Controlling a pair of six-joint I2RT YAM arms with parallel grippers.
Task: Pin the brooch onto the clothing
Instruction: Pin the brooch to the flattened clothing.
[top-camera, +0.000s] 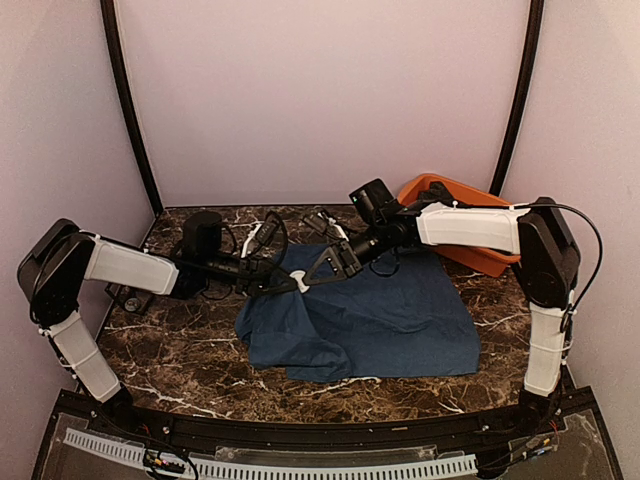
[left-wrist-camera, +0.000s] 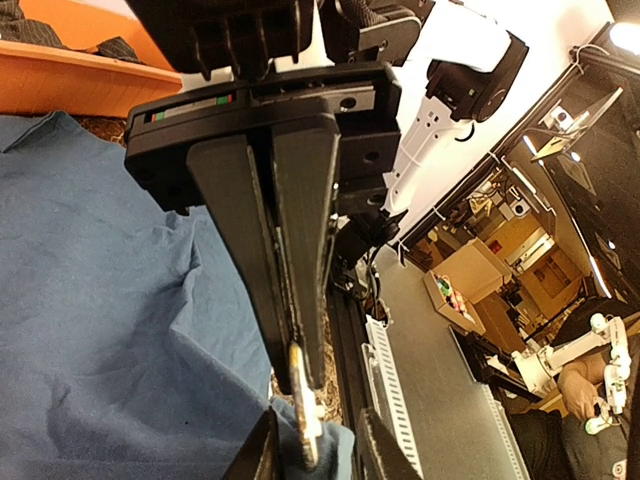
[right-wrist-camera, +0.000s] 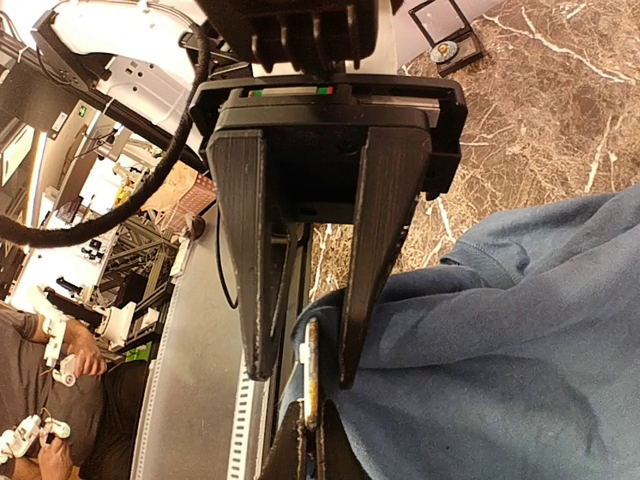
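Counter (top-camera: 180, 360) of dark veined marble carries a navy shirt (top-camera: 390, 320), which lies rumpled and spread across the middle. An orange tub (top-camera: 440, 187) sits at the back right, beyond the shirt's far edge and partly behind the right arm.

Both arms reach in toward the shirt's back left part, and their tips meet there, almost nose to nose. The right hand has its fingers pressed together, pinching a small pale brooch (left-wrist-camera: 305, 425) that shows edge-on at their tips. The left hand is partly open, one finger on either side of the brooch and neither gripping it.

The brooch is just at the shirt's left edge, where the cloth bunches up. Whether it touches the fabric cannot be told.
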